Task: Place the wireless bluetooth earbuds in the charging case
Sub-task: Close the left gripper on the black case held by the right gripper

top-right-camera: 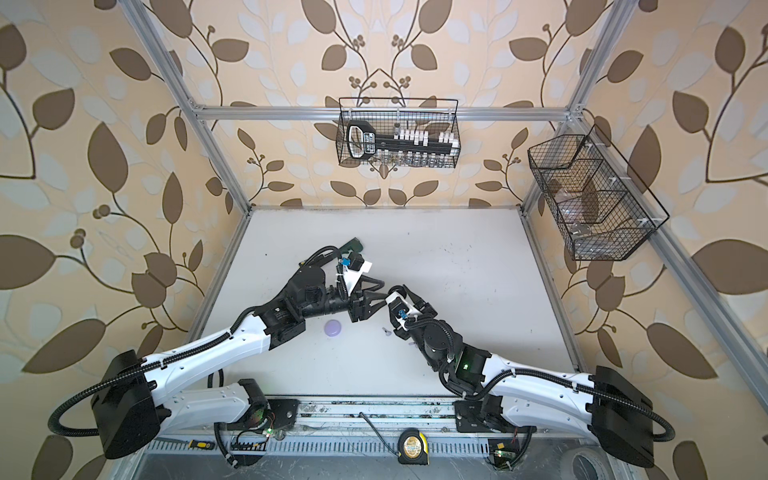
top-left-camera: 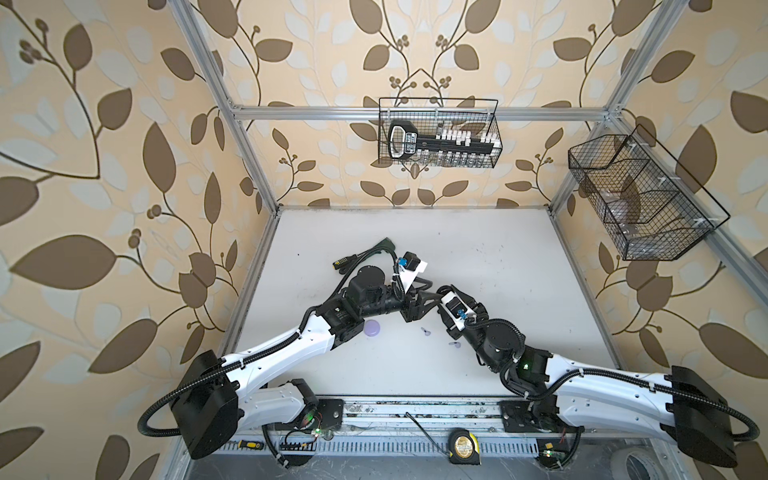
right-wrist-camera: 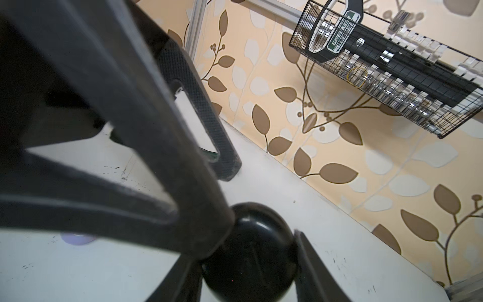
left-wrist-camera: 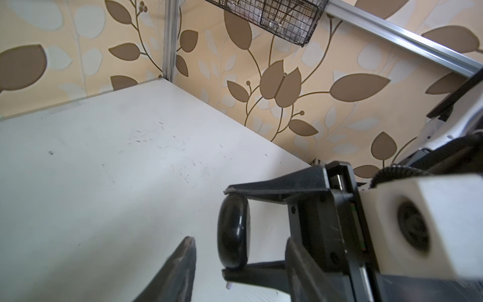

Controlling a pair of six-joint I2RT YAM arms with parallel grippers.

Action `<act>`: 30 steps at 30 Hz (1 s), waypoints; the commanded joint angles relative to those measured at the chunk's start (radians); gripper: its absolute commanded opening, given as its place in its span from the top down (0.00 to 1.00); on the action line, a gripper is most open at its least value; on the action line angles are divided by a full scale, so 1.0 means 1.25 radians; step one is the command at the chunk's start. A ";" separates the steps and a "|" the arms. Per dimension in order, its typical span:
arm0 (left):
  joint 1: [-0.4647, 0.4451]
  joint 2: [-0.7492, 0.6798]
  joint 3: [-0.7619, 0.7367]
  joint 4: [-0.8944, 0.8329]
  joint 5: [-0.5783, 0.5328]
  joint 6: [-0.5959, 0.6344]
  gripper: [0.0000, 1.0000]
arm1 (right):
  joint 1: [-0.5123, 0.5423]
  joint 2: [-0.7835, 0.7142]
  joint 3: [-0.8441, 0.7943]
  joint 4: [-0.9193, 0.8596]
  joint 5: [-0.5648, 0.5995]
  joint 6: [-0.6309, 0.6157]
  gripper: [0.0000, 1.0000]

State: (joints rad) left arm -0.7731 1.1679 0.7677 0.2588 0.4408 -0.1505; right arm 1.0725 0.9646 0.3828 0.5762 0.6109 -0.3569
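Two lilac earbuds (top-left-camera: 424,331) lie loose on the white table (top-left-camera: 519,270) in a top view, right of a lilac round case (top-left-camera: 372,328). Just beyond them the left gripper (top-left-camera: 433,296) and right gripper (top-left-camera: 444,290) meet above mid-table. In the left wrist view, the right jaws clamp the black charging case (left-wrist-camera: 234,232). In the right wrist view, the left jaws stand apart, one finger (right-wrist-camera: 170,170) touching that case. We judge the right grip should be firm while the left closes squarely on the lid.
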 commanded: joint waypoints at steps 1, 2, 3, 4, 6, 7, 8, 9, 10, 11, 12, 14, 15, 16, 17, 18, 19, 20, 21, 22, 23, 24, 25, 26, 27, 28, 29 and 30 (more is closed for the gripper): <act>-0.006 0.002 0.043 -0.033 0.030 0.044 0.46 | 0.019 -0.007 -0.009 0.071 0.044 -0.054 0.78; -0.008 0.005 0.047 -0.038 0.032 0.048 0.47 | 0.023 -0.003 -0.009 0.079 0.062 -0.058 0.78; -0.010 0.007 0.052 -0.046 0.033 0.052 0.47 | 0.024 -0.002 -0.009 0.084 0.071 -0.060 0.78; -0.011 0.012 0.055 -0.051 0.033 0.053 0.47 | 0.024 -0.002 -0.009 0.084 0.070 -0.060 0.78; -0.015 0.023 0.068 -0.067 0.037 0.058 0.49 | 0.027 -0.007 -0.010 0.080 0.064 -0.060 0.78; -0.015 0.028 0.073 -0.072 0.039 0.060 0.49 | 0.028 -0.010 -0.010 0.080 0.064 -0.061 0.78; -0.016 0.034 0.078 -0.079 0.041 0.061 0.50 | 0.029 -0.012 -0.010 0.080 0.065 -0.062 0.78; -0.018 0.038 0.082 -0.083 0.041 0.064 0.51 | 0.031 -0.017 -0.012 0.080 0.065 -0.060 0.78; -0.018 0.042 0.084 -0.085 0.040 0.064 0.52 | 0.031 -0.019 -0.013 0.080 0.064 -0.059 0.78; -0.019 0.045 0.087 -0.088 0.039 0.064 0.53 | 0.031 -0.023 -0.014 0.081 0.063 -0.059 0.77; -0.020 0.049 0.090 -0.091 0.039 0.065 0.55 | 0.030 -0.023 -0.014 0.079 0.060 -0.059 0.77; -0.021 0.056 0.098 -0.100 0.042 0.065 0.59 | 0.030 -0.023 -0.013 0.075 0.057 -0.058 0.77; -0.022 0.061 0.103 -0.105 0.044 0.066 0.60 | 0.030 -0.021 -0.011 0.074 0.057 -0.058 0.77; -0.022 0.064 0.107 -0.110 0.046 0.067 0.60 | 0.031 -0.020 -0.010 0.073 0.057 -0.059 0.77; -0.023 0.067 0.109 -0.114 0.047 0.069 0.61 | 0.032 -0.020 -0.009 0.073 0.057 -0.059 0.77; -0.025 0.069 0.111 -0.117 0.047 0.071 0.62 | 0.032 -0.020 -0.009 0.072 0.057 -0.059 0.76; -0.025 0.070 0.114 -0.120 0.048 0.071 0.63 | 0.033 -0.020 -0.009 0.072 0.059 -0.059 0.76; -0.026 0.073 0.116 -0.120 0.050 0.072 0.64 | 0.033 -0.021 -0.009 0.072 0.060 -0.059 0.76; -0.026 0.074 0.117 -0.122 0.052 0.073 0.63 | 0.033 -0.023 -0.010 0.073 0.060 -0.059 0.76; -0.026 0.077 0.119 -0.124 0.056 0.073 0.64 | 0.033 -0.023 -0.010 0.072 0.060 -0.059 0.76; -0.026 0.078 0.121 -0.126 0.059 0.074 0.65 | 0.033 -0.024 -0.010 0.071 0.060 -0.059 0.76; -0.027 0.081 0.124 -0.128 0.063 0.074 0.66 | 0.033 -0.024 -0.010 0.071 0.061 -0.059 0.76; -0.027 0.083 0.126 -0.131 0.067 0.074 0.67 | 0.033 -0.023 -0.009 0.071 0.063 -0.059 0.76; -0.027 0.084 0.127 -0.132 0.068 0.076 0.68 | 0.032 -0.023 -0.009 0.071 0.065 -0.061 0.76; -0.028 0.085 0.128 -0.133 0.068 0.076 0.69 | 0.033 -0.023 -0.009 0.071 0.065 -0.060 0.76; -0.028 0.086 0.129 -0.135 0.069 0.078 0.69 | 0.033 -0.023 -0.010 0.072 0.064 -0.059 0.76; -0.028 0.087 0.131 -0.137 0.071 0.078 0.70 | 0.033 -0.023 -0.009 0.071 0.063 -0.059 0.76; -0.028 0.090 0.134 -0.139 0.072 0.079 0.70 | 0.033 -0.023 -0.009 0.072 0.063 -0.059 0.76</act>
State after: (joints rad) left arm -0.7929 1.2686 0.8917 0.1154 0.4892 -0.0795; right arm 1.1061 0.9546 0.3737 0.6205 0.6811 -0.4175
